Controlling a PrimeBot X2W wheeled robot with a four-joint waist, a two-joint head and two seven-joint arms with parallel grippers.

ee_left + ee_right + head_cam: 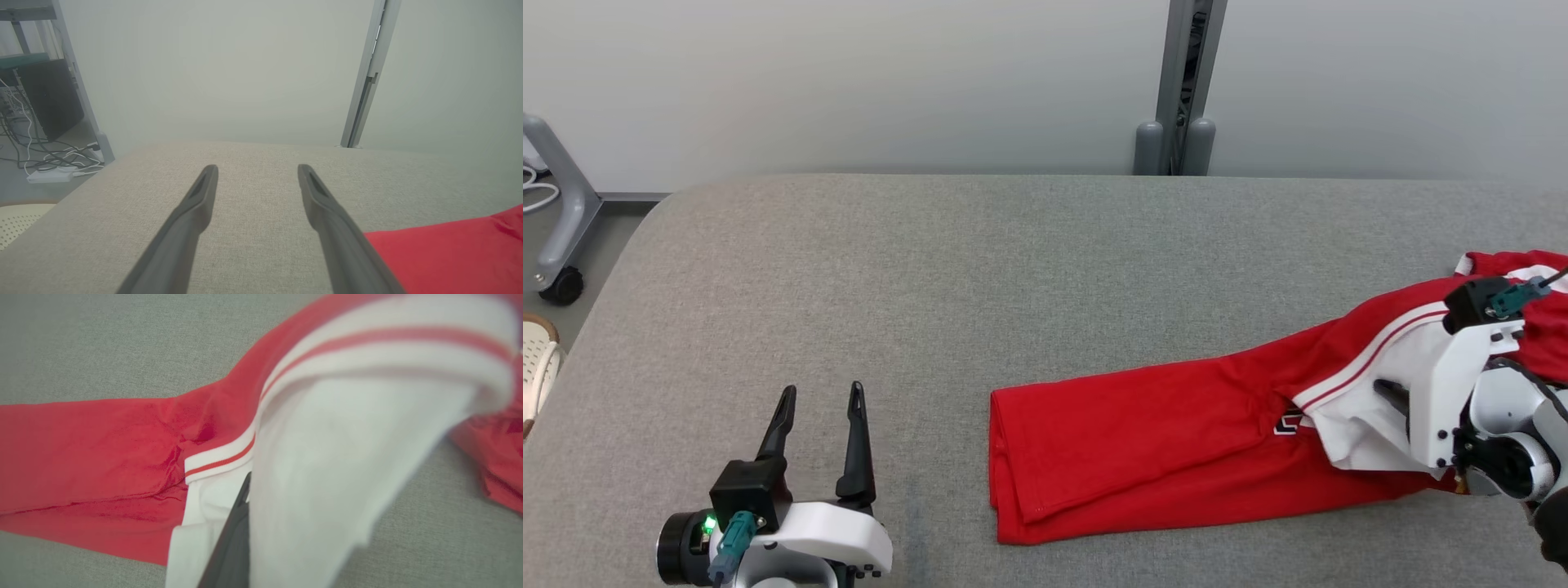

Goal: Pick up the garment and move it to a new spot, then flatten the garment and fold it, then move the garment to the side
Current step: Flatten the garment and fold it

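The garment [1143, 441], seemingly soft, light and limp, lies along the right side of the tabletop [931, 269], its white-trimmed end clenched in the right tool [1390, 396], while the released left tool [822, 389] hovers left of its red hem [1006, 465], a likely second hold.

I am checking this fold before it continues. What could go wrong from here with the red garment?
1. The right tool is shut on the white striped part of the garment alone. A pull may slip off it, or drag the folded red part out of shape.
2. The left tool hangs open over the bare table, apart from the cloth. Nothing pins the other end, so it may slide.
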